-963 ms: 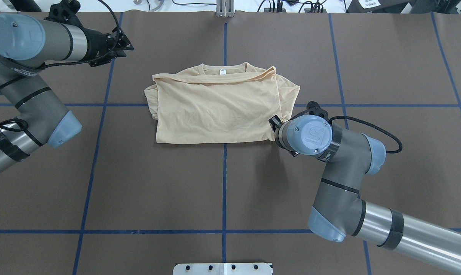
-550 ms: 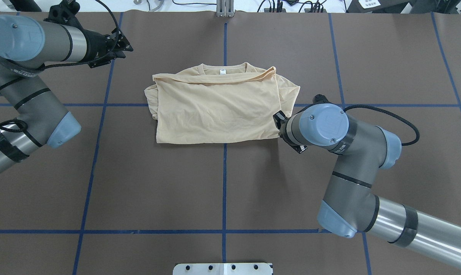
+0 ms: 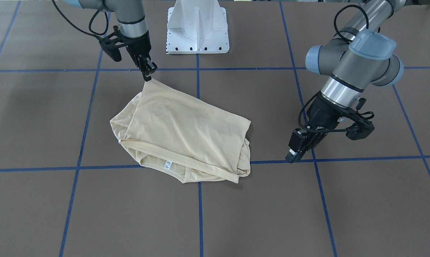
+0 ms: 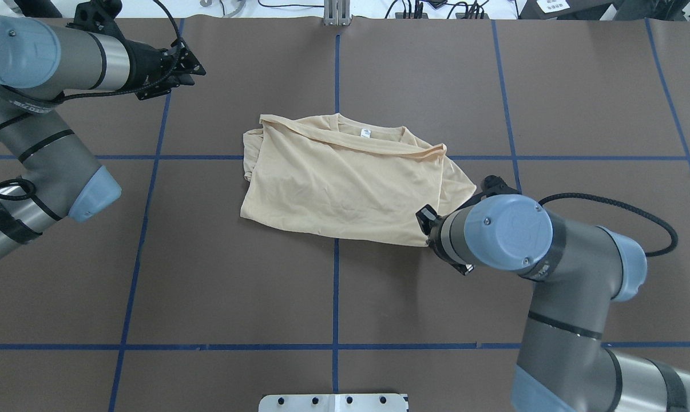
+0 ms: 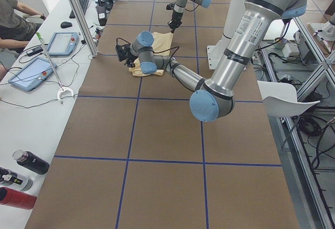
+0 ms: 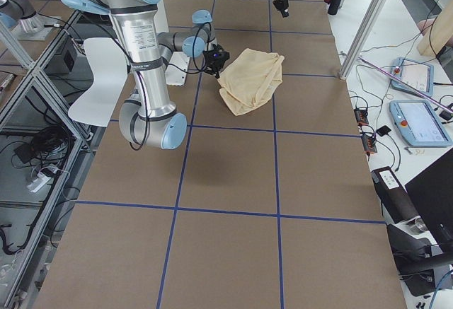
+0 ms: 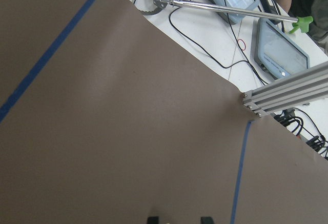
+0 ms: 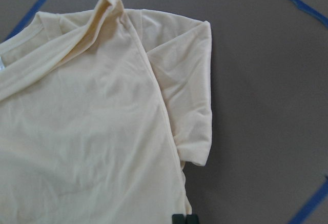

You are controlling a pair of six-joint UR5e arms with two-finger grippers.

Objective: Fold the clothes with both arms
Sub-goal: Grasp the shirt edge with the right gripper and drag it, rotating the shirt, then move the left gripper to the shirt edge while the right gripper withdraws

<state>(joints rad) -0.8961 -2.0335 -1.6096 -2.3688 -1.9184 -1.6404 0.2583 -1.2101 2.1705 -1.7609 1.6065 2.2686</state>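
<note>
The clothes, one pale cream T-shirt [image 4: 345, 183] folded into a rough rectangle, lie askew on the brown table, the white neck label [image 4: 365, 133] at the far edge. My right gripper [image 3: 149, 73] is shut on the shirt's near right corner, which is lifted slightly. In the right wrist view the gripper [image 8: 183, 219] shows both tips pressed together at the cloth's [image 8: 102, 131] edge. From overhead the right wrist hides it. My left gripper [image 3: 292, 156] hangs open over bare table at the far left, well apart from the shirt [image 3: 183, 132]. It holds nothing [image 7: 179, 219].
Blue tape lines [image 4: 336, 286] cross the brown table. The white pedestal base [image 3: 198, 26] stands at the near edge. An aluminium post [image 7: 287, 88] rises at the far edge. Tablets [image 5: 32, 74], cables and bottles [image 5: 31, 162] lie on the side table, where a person [image 5: 13, 19] sits.
My right arm has drawn back toward the robot and to the right, dragging the shirt with it. The shirt has turned askew. The left arm has barely moved.
</note>
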